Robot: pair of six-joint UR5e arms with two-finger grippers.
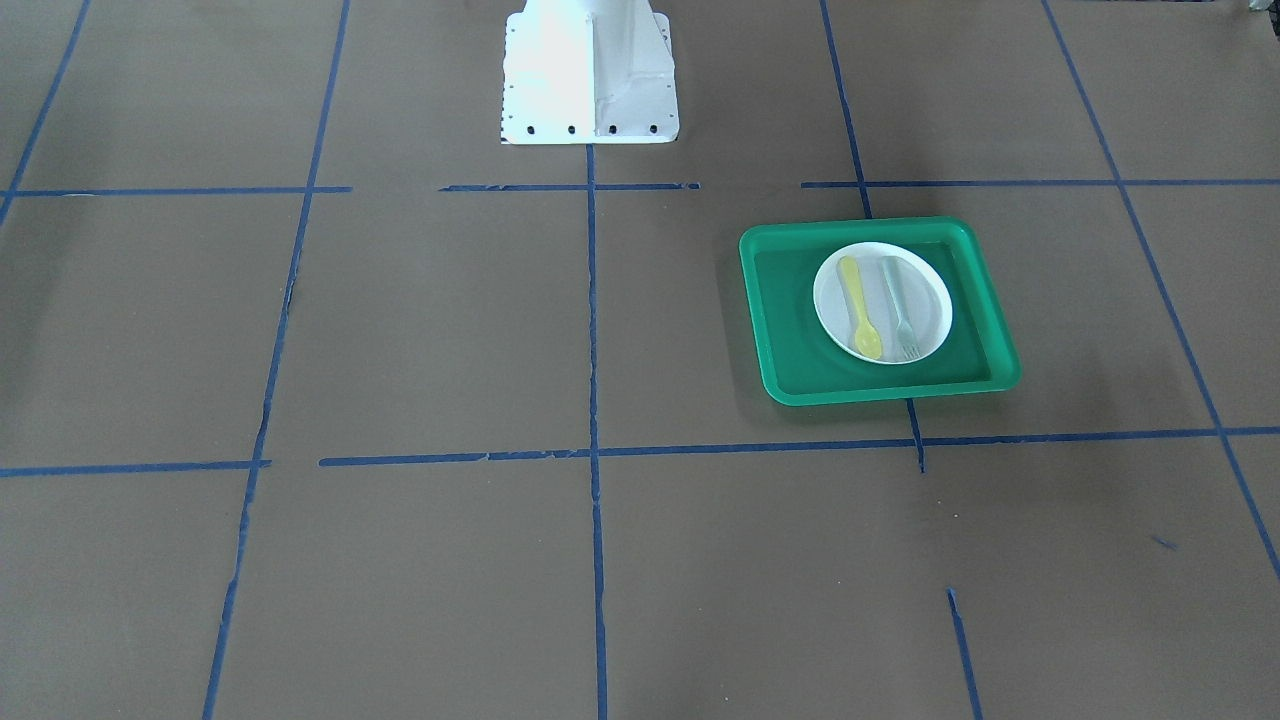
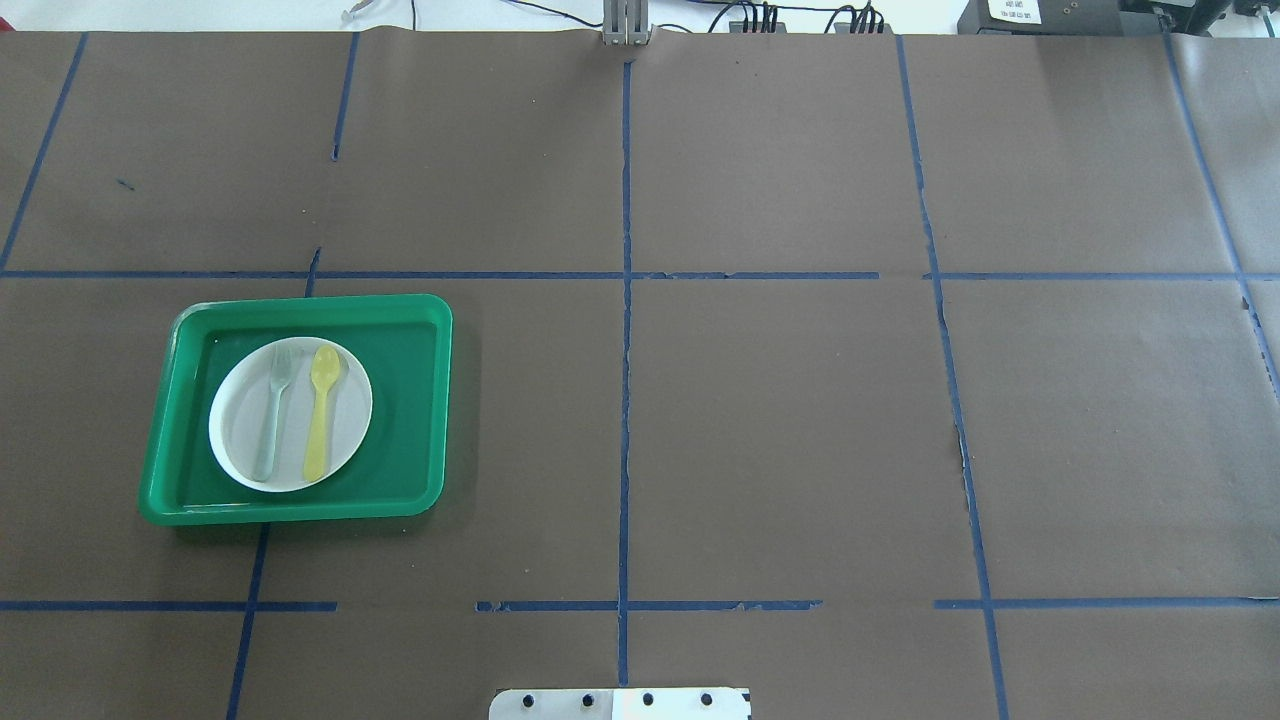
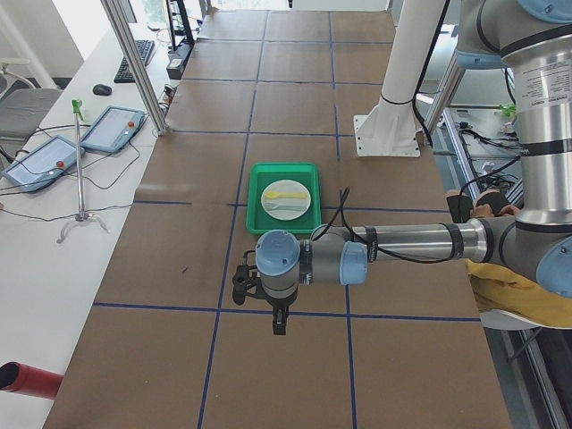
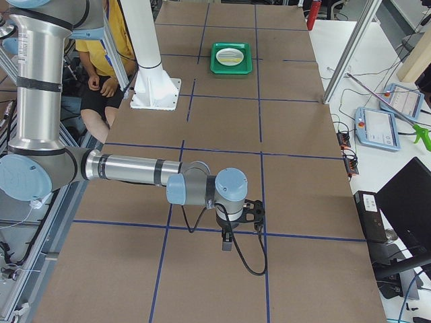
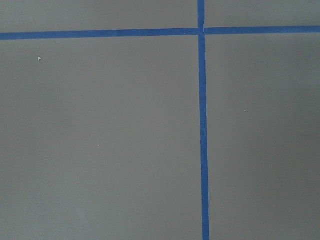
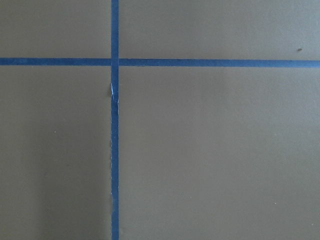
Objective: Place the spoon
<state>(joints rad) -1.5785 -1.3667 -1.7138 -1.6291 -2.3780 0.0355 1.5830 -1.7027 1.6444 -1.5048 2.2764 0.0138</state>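
The biggest thing I see is the brown table (image 2: pixel 780 430), marked into squares by blue tape lines (image 2: pixel 625 400). Next are my two arms. The left arm (image 3: pixel 411 241) reaches out flat over the table and the left claw (image 3: pixel 280 323) hangs from its end, pointing down over a tape crossing. The right arm (image 4: pixel 128 168) does the same at the other end, with the right claw (image 4: pixel 227 242) pointing down too. Each claw shows from one side camera only, so I cannot tell if its fingers are apart or together.

One white post base (image 1: pixel 590 80) stands well apart from both claws. One person in a yellow top (image 4: pixel 101 67) sits past the table edge, far behind the right claw.

One green tray (image 2: pixel 410 400) with a raised rim sits just past the left claw, and far down the table from the right claw. Between the left claw and the tray lies flat brown table with one blue line.

One white plate (image 2: pixel 240 430) sits inside the tray, with green floor showing all round it.

One yellow spoon (image 2: pixel 321 410) lies flat on the plate. One grey-green fork (image 2: pixel 274 415) lies just beside it, lined up the same way. The spoon is on the side of the fork away from the left claw.
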